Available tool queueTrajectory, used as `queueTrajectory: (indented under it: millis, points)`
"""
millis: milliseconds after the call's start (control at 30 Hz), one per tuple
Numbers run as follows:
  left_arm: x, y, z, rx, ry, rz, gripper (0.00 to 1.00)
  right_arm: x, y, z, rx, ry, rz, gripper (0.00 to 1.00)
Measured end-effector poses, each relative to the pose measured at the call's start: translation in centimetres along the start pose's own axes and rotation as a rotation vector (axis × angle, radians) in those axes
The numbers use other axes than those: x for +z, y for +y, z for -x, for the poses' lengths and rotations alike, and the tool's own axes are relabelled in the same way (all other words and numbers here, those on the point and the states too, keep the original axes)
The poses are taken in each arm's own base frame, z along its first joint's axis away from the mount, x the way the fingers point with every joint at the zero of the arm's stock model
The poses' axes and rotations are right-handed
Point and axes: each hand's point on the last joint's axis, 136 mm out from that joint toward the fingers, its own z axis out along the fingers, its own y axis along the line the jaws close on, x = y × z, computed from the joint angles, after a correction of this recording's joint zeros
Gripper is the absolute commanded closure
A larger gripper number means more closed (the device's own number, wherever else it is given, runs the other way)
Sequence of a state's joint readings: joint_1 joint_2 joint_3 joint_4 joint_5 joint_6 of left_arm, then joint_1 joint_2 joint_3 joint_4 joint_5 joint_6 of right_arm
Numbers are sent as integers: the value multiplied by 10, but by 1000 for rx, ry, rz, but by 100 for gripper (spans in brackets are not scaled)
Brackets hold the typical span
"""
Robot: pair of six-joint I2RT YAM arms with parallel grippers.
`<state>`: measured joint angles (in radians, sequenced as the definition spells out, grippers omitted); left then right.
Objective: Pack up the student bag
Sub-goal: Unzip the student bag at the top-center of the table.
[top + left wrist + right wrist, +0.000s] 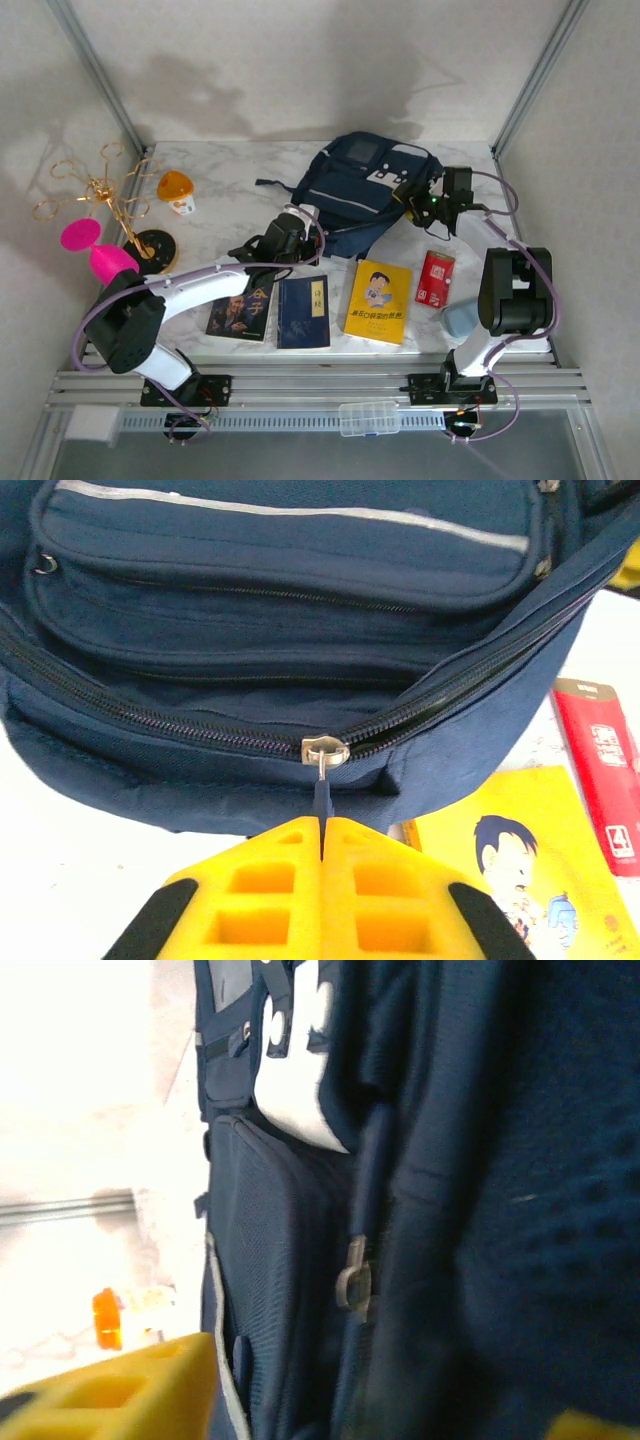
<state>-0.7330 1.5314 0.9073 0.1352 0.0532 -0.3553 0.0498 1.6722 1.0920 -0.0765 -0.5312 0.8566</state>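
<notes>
Yellow left gripper (322, 842) clamped on dark zipper pull (320, 792) of navy-blue fabric student bag (300, 600) (zipper partly open); right gripper (418, 197) jaws apart.

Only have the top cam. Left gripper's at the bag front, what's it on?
Observer: The left gripper is shut on the zip pull of the bag.
Operator: Zip open at all?
Observer: In the left wrist view, the teeth part to the right of the slider; left of it they look closed.
Operator: Right gripper?
Observer: The right gripper has its fingers apart with the bag's side between them, near a second metal pull.
</notes>
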Motion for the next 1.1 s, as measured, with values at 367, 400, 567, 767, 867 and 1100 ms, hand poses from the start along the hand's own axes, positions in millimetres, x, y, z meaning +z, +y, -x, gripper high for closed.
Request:
queueTrajectory:
  millis: [367,400,567,767,867,1100]
  points:
    - [15,-17,-3,11,23,-44,100,-27,2,-121,97,49,9,1]
    - [15,-18,-2,12,23,-45,100,-19,4,-134,109,72,-1,1]
    - [16,-19,-3,13,22,-48,100,11,3,-154,203,81,-26,3]
    - [16,-19,-4,14,27,-49,100,36,-14,-150,300,23,-75,32]
    - [19,-18,-8,15,37,-44,100,41,-20,-148,312,-2,-100,58]
    - [30,-16,-34,19,125,-54,100,42,-26,-145,316,-22,-129,90]
